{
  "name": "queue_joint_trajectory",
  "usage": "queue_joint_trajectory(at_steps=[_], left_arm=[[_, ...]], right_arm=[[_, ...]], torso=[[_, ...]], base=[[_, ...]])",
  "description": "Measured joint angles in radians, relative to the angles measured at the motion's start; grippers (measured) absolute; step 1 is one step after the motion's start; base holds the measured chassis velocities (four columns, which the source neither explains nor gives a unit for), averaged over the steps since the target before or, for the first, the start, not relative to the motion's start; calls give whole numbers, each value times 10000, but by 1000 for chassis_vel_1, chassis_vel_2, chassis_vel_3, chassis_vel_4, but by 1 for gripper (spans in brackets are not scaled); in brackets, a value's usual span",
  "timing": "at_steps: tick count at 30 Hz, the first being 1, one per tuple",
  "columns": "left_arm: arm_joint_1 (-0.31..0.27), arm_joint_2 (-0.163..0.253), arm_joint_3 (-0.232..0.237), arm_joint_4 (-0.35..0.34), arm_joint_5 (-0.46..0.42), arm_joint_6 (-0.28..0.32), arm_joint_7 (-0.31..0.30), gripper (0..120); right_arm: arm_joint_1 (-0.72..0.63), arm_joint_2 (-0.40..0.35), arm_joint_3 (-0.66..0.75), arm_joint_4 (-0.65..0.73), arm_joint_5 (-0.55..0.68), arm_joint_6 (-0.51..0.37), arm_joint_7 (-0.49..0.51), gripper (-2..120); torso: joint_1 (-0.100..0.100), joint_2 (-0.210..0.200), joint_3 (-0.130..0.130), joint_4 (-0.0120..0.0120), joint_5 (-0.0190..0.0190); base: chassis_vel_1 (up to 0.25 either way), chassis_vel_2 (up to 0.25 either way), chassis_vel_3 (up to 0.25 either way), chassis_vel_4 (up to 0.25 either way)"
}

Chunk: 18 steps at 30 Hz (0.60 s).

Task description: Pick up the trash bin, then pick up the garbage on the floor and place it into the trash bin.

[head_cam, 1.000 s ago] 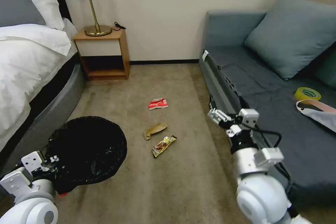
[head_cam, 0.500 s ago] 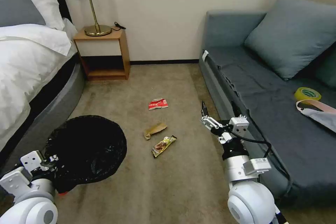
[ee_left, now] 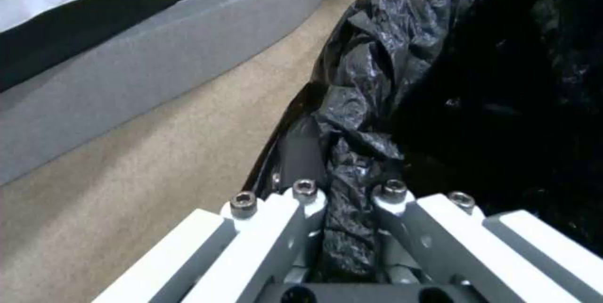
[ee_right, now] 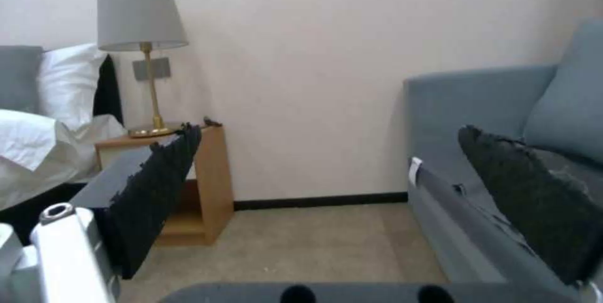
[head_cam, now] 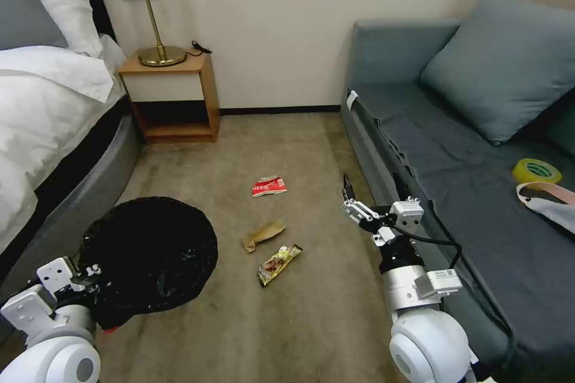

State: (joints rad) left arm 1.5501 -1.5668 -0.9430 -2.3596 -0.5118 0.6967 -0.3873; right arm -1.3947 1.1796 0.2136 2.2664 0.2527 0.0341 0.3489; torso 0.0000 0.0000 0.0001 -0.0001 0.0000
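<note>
1. Down at your lower left, your left gripper (head_cam: 90,272) is clamped on the crinkly black bag rim of the small round trash bin (head_cam: 150,254); the left wrist view shows bag plastic (ee_left: 352,185) pinched between both fingers.
2. On the beige-brown carpet floor (head_cam: 323,323), you have three pieces of garbage: a crumpled red-and-white packet (head_cam: 269,186), a brown paper wrapper (head_cam: 263,234) and a shiny gold-brown snack wrapper (head_cam: 278,263).
3. Your right gripper (head_cam: 353,203) hangs beside the grey-blue sofa (head_cam: 455,161), fingers spread wide and empty.
</note>
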Motion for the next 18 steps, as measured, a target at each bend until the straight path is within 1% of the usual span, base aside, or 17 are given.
queue_joint_trajectory(at_steps=[18], left_arm=[[23,4,-61,-22,-13,5,-1,3]], right_arm=[[3,-6,-48,-53,8,-18,3,100]], torso=[[0,0,-1,1,0]], base=[[-71,67,71,-70]])
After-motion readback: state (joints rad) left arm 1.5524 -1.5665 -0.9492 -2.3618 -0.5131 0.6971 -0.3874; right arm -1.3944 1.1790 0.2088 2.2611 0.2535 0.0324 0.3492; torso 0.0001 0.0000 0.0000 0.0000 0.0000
